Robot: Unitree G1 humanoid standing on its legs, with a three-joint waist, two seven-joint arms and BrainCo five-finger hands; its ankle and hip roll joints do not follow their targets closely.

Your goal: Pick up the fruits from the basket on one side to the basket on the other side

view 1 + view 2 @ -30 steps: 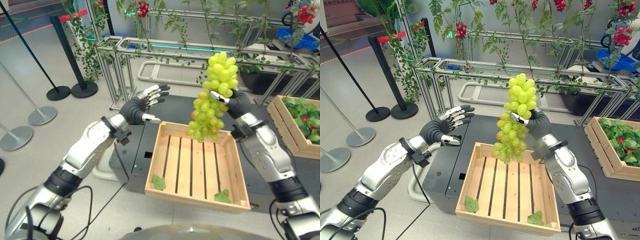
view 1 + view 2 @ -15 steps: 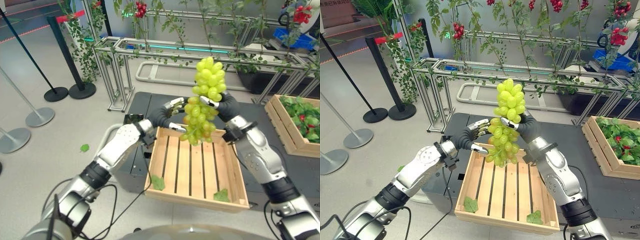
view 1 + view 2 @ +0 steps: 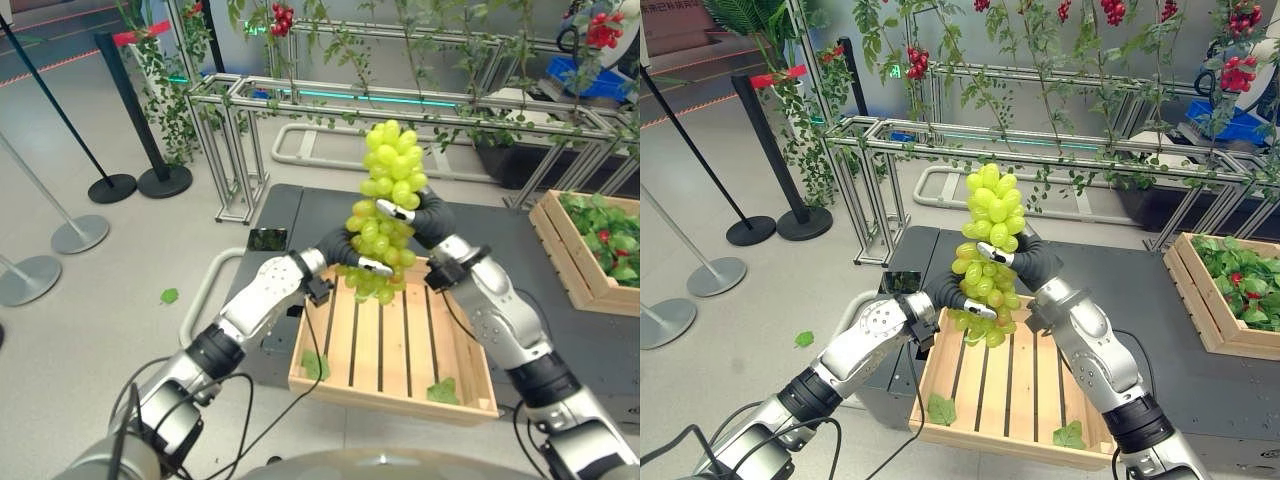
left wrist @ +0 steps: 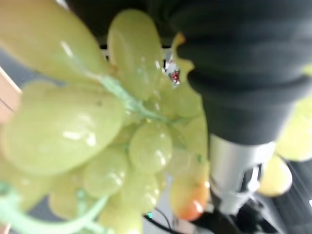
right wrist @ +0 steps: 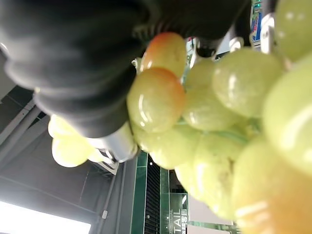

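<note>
grapes held in the right hand

green grape bunch (image 3: 384, 205) at frame centre, above the wooden crate's (image 3: 390, 385) far edge. right hand (image 3: 420, 215) clamped on its middle; left hand (image 3: 350, 252) open around the lower part.

Little print can be made out. A glowing green sign (image 3: 898, 71) far left among the vines is too small to read, but pale letters on a green panel (image 5: 174, 218) past the grapes (image 5: 229, 146) show "TAIL".
</note>
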